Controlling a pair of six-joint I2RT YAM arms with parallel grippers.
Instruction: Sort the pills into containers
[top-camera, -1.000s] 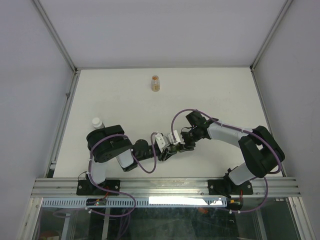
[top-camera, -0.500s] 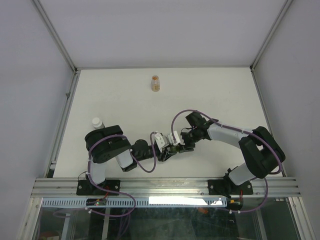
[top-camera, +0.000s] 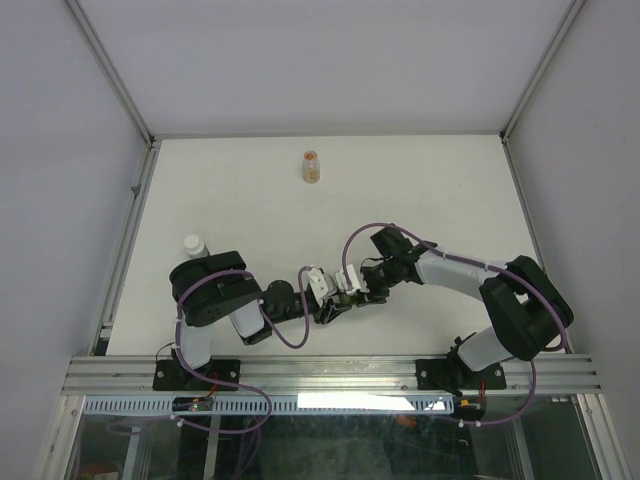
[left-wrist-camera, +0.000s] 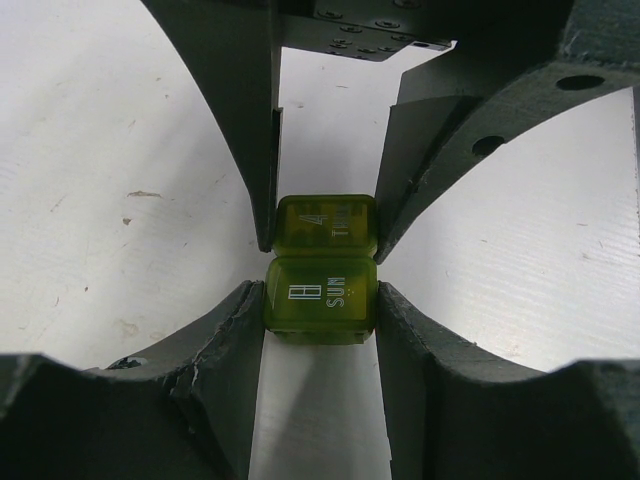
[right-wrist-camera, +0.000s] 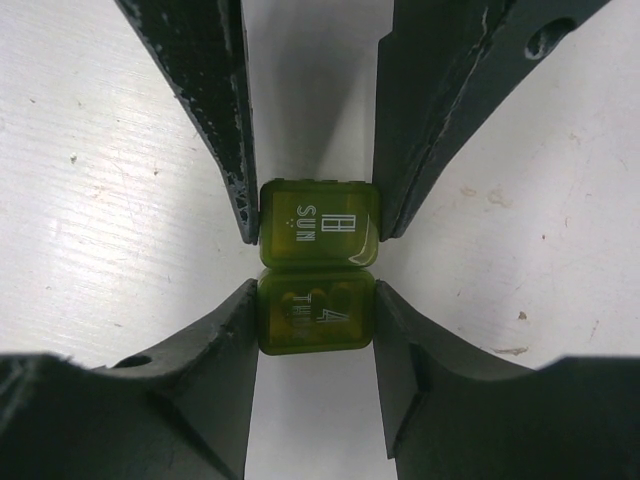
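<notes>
Left pincer (left-wrist-camera: 318, 305) clamps the green containers (left-wrist-camera: 322, 268) at the SUN end, right pincer (right-wrist-camera: 315, 315) at the THU end, likely bracing it to pry it open.

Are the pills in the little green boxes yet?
Not yet. Nothing looks sorted: the orange pills sit in their clear bottle far across the table. Right now the left tool is clamped on the green SUN box and the right tool on the THUR box beside it, the two touching. Getting pills into them is all left.
</notes>
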